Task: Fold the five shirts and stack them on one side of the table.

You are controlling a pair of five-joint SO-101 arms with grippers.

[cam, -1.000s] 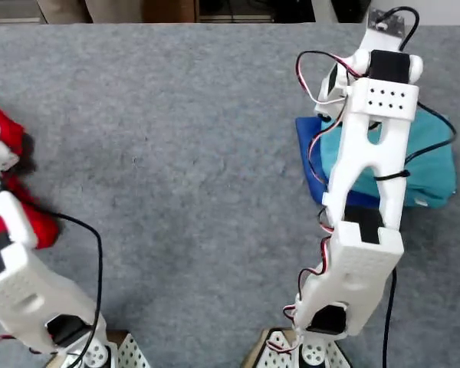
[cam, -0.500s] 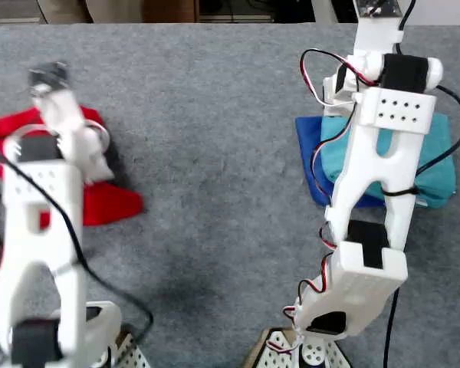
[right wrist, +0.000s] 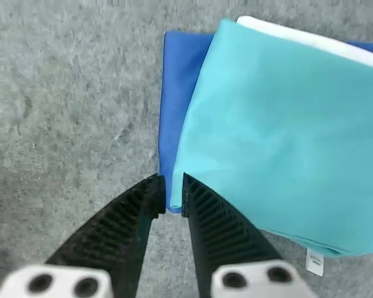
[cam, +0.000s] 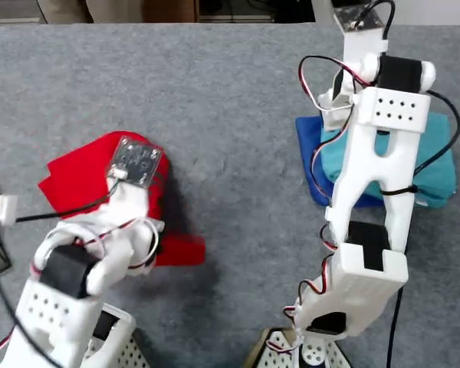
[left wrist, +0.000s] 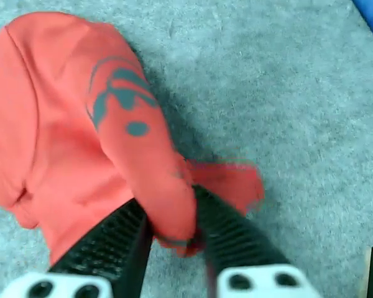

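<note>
Red shirt [left wrist: 62, 124] between left jaws

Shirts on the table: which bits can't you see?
High view: the right arm covers the middle of the teal shirt and blue shirt, so the pile cannot be counted.
Right wrist view: a white layer is mostly hidden under the teal shirt.
Left wrist view: the jaws hide the red shirt's pinched fold.

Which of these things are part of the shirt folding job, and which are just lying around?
Job: red shirt, held in the left gripper; teal shirt, white shirt, blue shirt, stacked.
Lying about: grey table cover; wooden furniture behind.
</note>
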